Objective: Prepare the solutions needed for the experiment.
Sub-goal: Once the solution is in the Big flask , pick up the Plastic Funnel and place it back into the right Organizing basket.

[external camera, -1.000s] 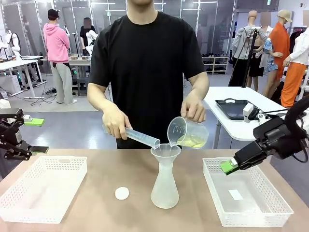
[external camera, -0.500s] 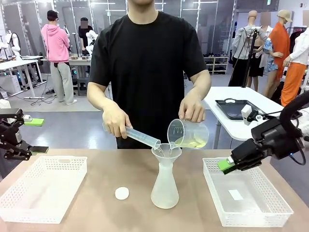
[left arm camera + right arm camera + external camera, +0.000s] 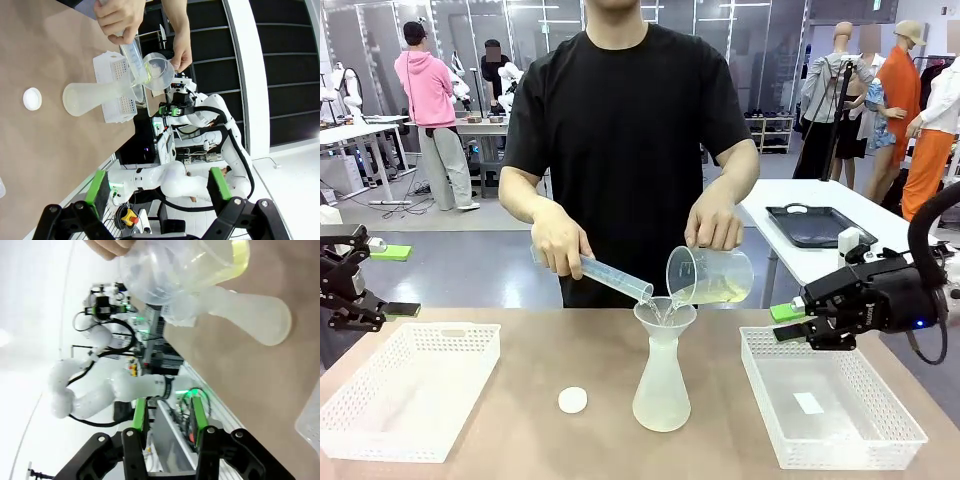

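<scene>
Front view puts a person in a black T-shirt at the far side of the surface, centre frame, tipping two vessels over a funnel. The funnel sits in the neck of a translucent flask that stands upright in the middle of the surface. The hand at frame left holds a cylinder slanted down, its mouth over the funnel's rim. The hand at frame right holds a clear beaker tilted toward the funnel, spout at its rim. The solution, pale yellow-green, lies in the low side of that beaker, a shallow pool just right of centre frame. A white disc lies flat on the surface left of the flask, apart from it. The left basket sits at lower left. The right basket at lower right has a white slip on its floor.

The left pincer hangs at the left edge of the frame, above and left of the left basket, fingers wide apart and holding nothing. In the left wrist view its green pads stand just as far apart. The right pincer hovers over the far left corner of the right basket, fingers apart with nothing between them. The right wrist view shows that gap too, with the flask sideways in the upper frame.
</scene>
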{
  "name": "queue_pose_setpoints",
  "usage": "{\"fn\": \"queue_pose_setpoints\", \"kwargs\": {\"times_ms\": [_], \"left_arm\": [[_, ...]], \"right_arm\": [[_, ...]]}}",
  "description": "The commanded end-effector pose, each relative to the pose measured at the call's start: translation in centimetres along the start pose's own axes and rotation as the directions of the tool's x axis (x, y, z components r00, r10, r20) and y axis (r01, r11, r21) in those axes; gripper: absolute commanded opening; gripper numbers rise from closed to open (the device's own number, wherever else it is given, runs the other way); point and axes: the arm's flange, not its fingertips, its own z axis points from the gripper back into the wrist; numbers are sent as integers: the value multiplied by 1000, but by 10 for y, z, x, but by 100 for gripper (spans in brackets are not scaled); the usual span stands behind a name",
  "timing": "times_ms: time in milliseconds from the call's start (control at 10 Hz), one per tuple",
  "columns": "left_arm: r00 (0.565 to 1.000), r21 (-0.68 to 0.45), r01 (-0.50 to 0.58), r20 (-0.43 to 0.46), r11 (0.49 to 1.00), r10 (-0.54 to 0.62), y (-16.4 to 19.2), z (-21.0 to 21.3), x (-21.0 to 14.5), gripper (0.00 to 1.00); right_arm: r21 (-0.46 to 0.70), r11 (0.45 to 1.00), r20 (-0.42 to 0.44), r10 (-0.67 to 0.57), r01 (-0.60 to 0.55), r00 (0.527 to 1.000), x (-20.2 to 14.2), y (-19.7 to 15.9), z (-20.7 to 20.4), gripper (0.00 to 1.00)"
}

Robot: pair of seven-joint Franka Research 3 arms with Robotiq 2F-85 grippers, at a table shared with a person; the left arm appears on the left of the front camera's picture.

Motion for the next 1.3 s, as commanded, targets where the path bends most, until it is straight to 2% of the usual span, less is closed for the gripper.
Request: {"fn": "queue_pose_setpoints", "kwargs": {"times_ms": [0, 100, 200, 300, 400, 1200], "left_arm": [[1000, -17, 3, -2, 1000, -3, -1, -1, 1, 100], [1000, -17, 3, -2, 1000, -3, -1, -1, 1, 100], [1000, -17, 3, -2, 1000, -3, -1, -1, 1, 100], [1000, -17, 3, -2, 1000, -3, -1, -1, 1, 100], [1000, -17, 3, -2, 1000, -3, -1, -1, 1, 100], [1000, -17, 3, -2, 1000, -3, -1, -1, 1, 100]], "right_arm": [[73, 997, 22, -20, 18, 1000, -13, -10, -7, 65], [82, 996, 35, -25, 22, 999, -14, -12, -7, 79], [75, 997, 46, -32, 29, 998, -14, -13, -7, 85], [48, 998, 68, -33, 30, 997, -14, -12, -5, 98], [70, 997, 23, -47, 45, 999, 2, -10, 1, 98], [70, 997, 23, -47, 45, 999, 2, -10, 1, 98]]}}
